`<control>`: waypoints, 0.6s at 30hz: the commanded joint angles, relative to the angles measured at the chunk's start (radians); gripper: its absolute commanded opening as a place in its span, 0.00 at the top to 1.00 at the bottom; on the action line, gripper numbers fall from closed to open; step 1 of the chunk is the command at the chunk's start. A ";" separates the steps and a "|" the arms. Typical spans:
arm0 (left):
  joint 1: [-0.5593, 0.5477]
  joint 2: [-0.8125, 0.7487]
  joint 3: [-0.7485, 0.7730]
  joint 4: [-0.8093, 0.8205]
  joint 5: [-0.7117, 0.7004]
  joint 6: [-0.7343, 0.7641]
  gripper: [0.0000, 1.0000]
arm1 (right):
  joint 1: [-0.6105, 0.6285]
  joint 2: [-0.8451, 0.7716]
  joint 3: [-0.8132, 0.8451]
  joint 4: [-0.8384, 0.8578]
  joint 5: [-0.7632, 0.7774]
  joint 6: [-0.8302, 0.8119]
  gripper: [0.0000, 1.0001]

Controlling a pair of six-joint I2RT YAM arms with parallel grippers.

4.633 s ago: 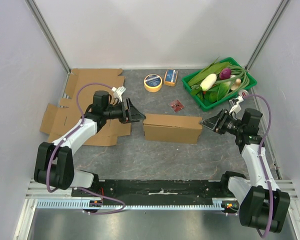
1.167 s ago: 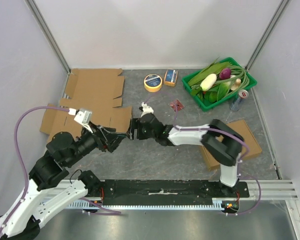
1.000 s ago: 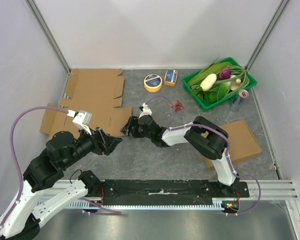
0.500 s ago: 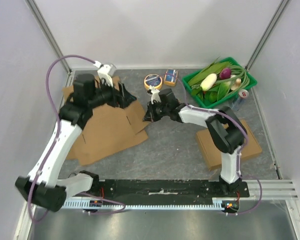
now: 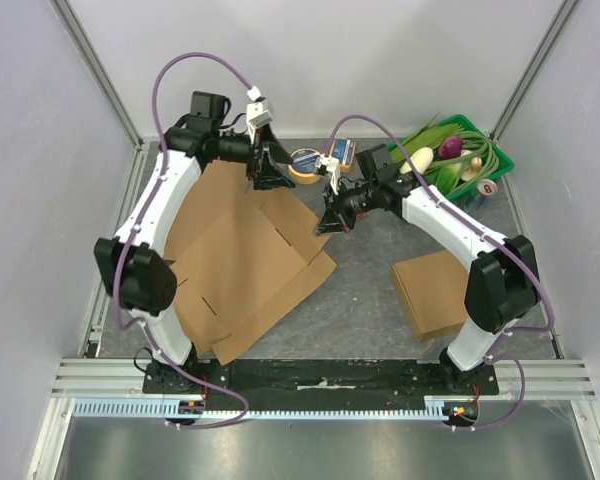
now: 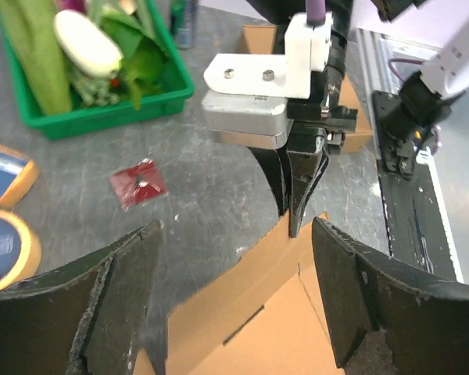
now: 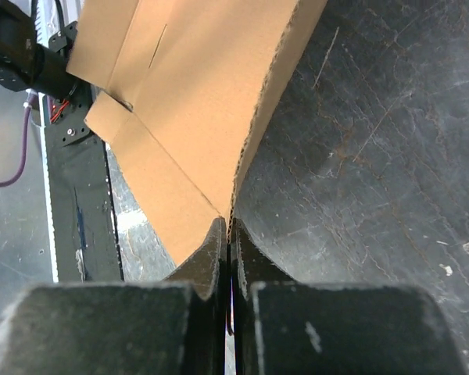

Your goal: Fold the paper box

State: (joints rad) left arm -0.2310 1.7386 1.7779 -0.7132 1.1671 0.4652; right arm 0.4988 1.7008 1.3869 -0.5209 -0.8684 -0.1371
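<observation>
Cardboard box blank [image 5: 245, 265] sits unfolded on the table's left half, right gripper [image 7: 227, 226] pinched tight on its right flap edge, left gripper [image 6: 236, 230] spread wide at its far edge.

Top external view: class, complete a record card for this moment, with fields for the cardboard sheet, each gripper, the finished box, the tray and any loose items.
Cardboard sheet: unfolded, spread left of centre
Right gripper: shut on the sheet's edge
Left gripper: open, above the sheet's far end, holding nothing
Folded box: closed, on the table at near right
Green tray: far right, holding vegetables
Loose items: tape roll, red packet
</observation>
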 commanded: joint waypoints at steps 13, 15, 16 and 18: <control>-0.108 0.176 0.212 -0.401 0.014 0.351 0.43 | -0.094 0.072 0.358 -0.341 -0.100 -0.209 1.00; -0.108 0.150 0.200 -0.364 -0.021 0.325 0.59 | -0.098 0.083 0.392 -0.357 -0.067 -0.191 1.00; -0.108 0.135 0.175 -0.341 -0.059 0.310 0.70 | -0.100 0.082 0.415 -0.358 -0.049 -0.168 1.00; -0.107 0.090 0.155 -0.289 -0.082 0.294 0.81 | -0.101 0.071 0.437 -0.314 0.000 -0.127 1.00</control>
State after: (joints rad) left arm -0.3382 1.9331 1.9659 -1.0626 1.1542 0.7689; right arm 0.4095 1.7855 1.7290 -0.8726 -0.9249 -0.3069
